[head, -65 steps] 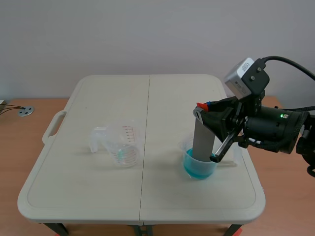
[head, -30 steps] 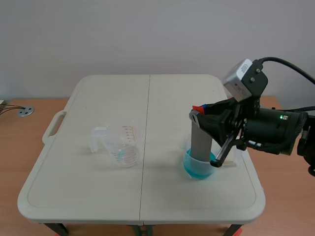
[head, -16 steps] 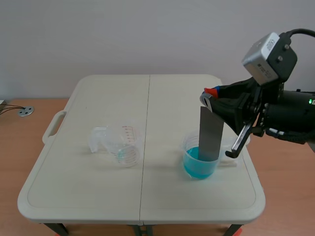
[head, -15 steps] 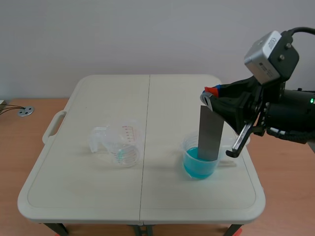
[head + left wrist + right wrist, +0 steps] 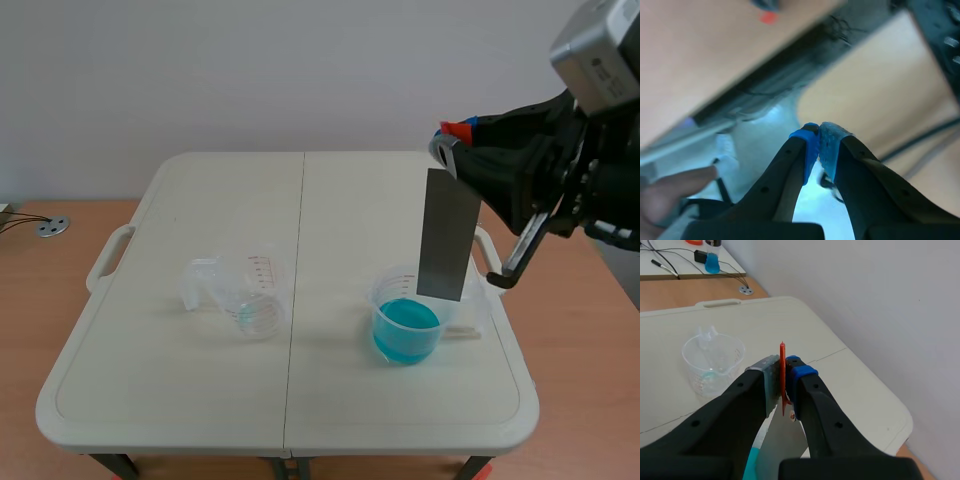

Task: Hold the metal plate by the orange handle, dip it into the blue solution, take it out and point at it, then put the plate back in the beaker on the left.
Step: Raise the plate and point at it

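The grey metal plate (image 5: 446, 236) hangs upright over the beaker of blue solution (image 5: 406, 331), its lower edge just above the rim. My right gripper (image 5: 455, 133) is shut on the plate's orange handle (image 5: 782, 371), the thin orange strip pinched between its pads. The empty clear beaker (image 5: 251, 296) stands at the table's left-middle, and in the right wrist view that same clear beaker (image 5: 713, 364) lies ahead of the fingers. My left gripper (image 5: 819, 145) is shut on nothing, away from the table and out of the scene view.
The folding white table (image 5: 200, 390) has a centre seam and a handle at its left edge. A round metal fitting (image 5: 52, 227) with cables lies on the wooden desk to the left. A person's fingers (image 5: 675, 185) show beside my left gripper.
My right arm rose and drew back to the right, lifting the metal plate out of the blue solution until it hangs above the beaker.
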Motion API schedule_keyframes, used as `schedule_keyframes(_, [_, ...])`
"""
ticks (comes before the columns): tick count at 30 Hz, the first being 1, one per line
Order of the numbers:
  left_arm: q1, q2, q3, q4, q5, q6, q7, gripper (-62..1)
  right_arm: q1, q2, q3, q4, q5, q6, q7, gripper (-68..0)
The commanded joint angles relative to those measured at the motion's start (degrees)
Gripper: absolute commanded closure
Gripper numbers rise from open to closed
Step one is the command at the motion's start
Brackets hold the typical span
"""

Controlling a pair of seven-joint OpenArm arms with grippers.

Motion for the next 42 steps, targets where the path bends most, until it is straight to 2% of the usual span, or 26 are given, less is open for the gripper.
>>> schedule_keyframes(1, [-0.9, -1.0, -2.8, 2.1, 0.0, 0.5, -0.4, -2.1, 0.1, 0.9, 1.2, 1.9, 1.1, 0.3, 0.7, -1.3])
schedule_keyframes(3, [-2.0, -2.5, -4.9, 3.9, 0.0, 0.8, -0.4, -2.1, 0.1, 0.9, 1.8, 3.0, 1.5, 0.3, 0.4, -1.3])
schedule_keyframes(9, [-5.6, -8.1, -10.2, 10.0, -0.2, 5.5, -0.3, -2.1, 0.1, 0.9, 3.4, 6.1, 2.3, 0.3, -0.1, -1.3])
schedule_keyframes(14, [-9.8, -10.7, -10.8, 12.9, -0.2, 4.9, -0.9, -2.1, 0.1, 0.9, 3.5, 8.0, 3.2, 0.3, -1.1, -1.3])
schedule_keyframes(18, [-15.5, -10.8, -10.4, 15.1, -0.7, 0.8, -1.3, -2.1, 0.1, 0.9, 3.5, 9.3, 4.3, 0.3, -1.5, -1.3])
schedule_keyframes(25, [-26.5, -10.8, -3.6, 16.0, -2.2, -13.4, -1.3, -2.1, 0.2, 0.9, 3.5, 10.7, 5.7, 0.3, -1.5, -1.3])
schedule_keyframes(29, [-33.1, -10.3, 2.9, 16.0, -2.2, -19.2, -1.2, -2.1, 0.3, 0.9, 3.5, 10.7, 6.0, 0.3, -1.5, -1.3])
schedule_keyframes(38, [-47.4, -4.2, 17.6, 14.8, -2.1, -23.9, 4.1, -2.1, 0.3, 0.9, 3.5, 10.7, 6.0, 0.3, -1.5, -1.3])
schedule_keyframes(42, [-52.8, -0.5, 23.4, 13.0, -2.1, -24.2, 6.4, -2.1, 0.3, 0.9, 3.5, 10.6, 6.0, 0.3, -1.5, -1.3])
